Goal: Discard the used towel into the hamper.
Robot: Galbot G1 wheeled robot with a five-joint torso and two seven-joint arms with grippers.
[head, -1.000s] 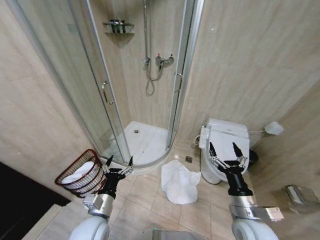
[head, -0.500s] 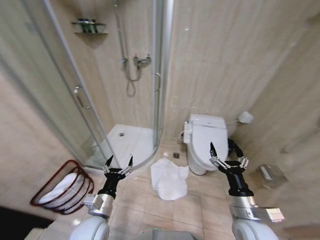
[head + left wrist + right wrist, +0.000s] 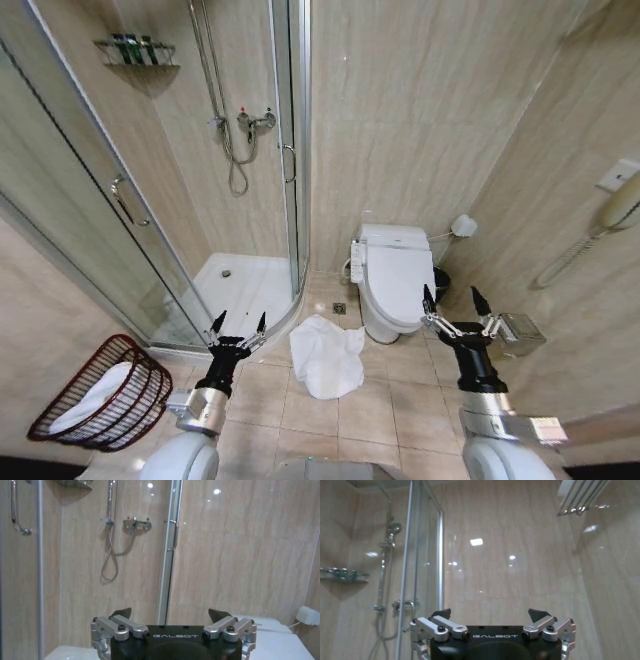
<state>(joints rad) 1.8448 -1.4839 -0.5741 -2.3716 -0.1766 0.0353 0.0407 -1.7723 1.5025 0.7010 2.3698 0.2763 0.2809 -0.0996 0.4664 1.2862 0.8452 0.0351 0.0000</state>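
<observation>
towel [image 3: 327,355] on floor, just right of my left gripper [image 3: 238,327] | nearer than right gripper [image 3: 456,304] | both spread, empty | hamper [image 3: 60,425] far left

A: The head view looks steeply down from above at the beige tiled floor [image 3: 400,400], facing the glass-walled corner shower [image 3: 240,180].

B: The wrist views look, left level and right tilted upward, over their own fingertips, close; they share the chrome shower mixer [image 3: 137,523] [image 3: 402,604].
</observation>
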